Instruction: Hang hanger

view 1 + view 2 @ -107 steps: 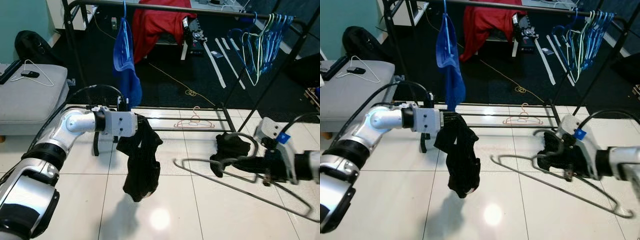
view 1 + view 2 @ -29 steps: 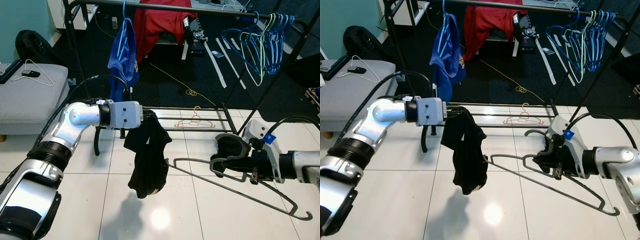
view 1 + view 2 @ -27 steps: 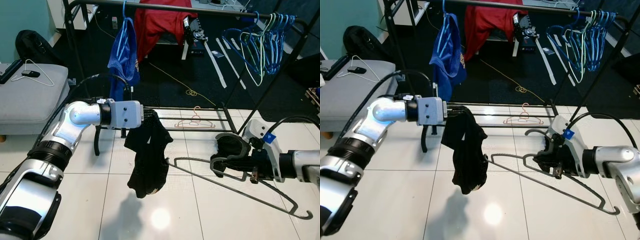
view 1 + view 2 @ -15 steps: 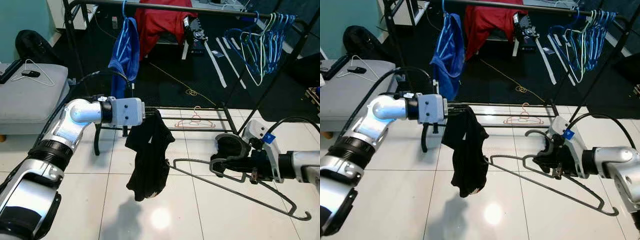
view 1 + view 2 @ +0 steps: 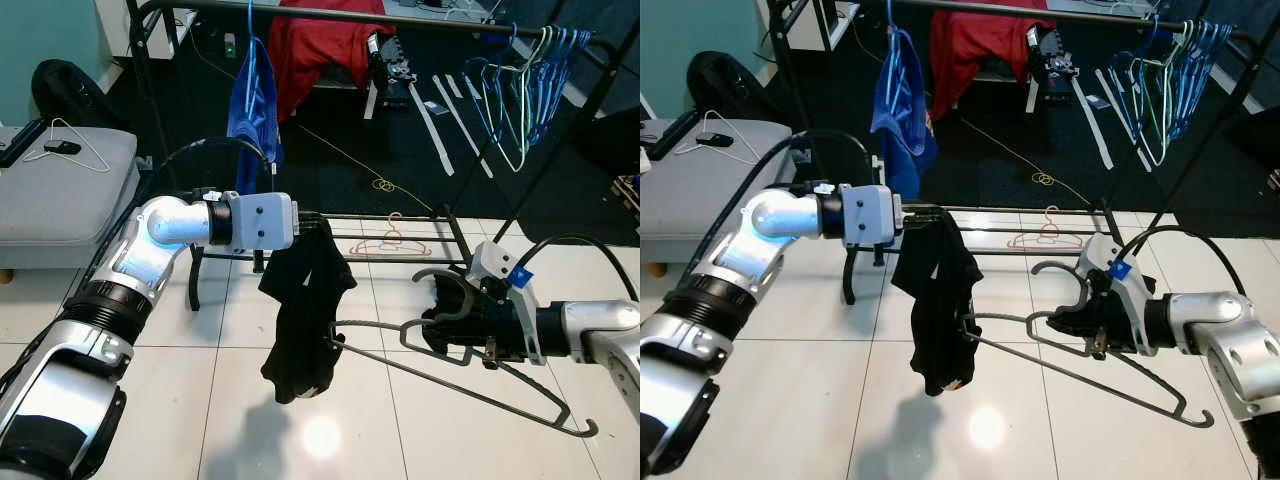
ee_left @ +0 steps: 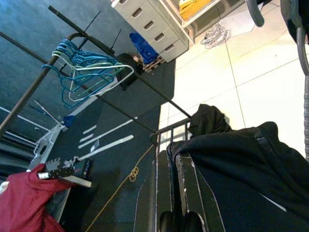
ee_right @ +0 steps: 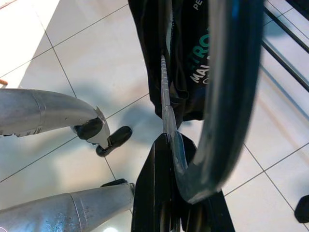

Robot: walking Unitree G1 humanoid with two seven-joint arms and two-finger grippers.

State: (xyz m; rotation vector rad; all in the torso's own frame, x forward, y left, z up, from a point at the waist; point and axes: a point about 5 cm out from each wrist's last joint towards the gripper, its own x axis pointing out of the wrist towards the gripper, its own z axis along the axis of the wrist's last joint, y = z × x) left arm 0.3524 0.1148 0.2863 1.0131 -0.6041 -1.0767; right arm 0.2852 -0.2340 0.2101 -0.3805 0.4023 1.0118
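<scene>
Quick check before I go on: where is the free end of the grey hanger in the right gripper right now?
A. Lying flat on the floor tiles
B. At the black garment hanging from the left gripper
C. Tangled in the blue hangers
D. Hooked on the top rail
B: the grey hanger, held by the right gripper, has its far end at the black garment that hangs from the left gripper.

A black garment (image 5: 303,310) with teal-and-white lettering, a grey hanger (image 5: 450,372), white floor tiles (image 5: 400,430)
</scene>
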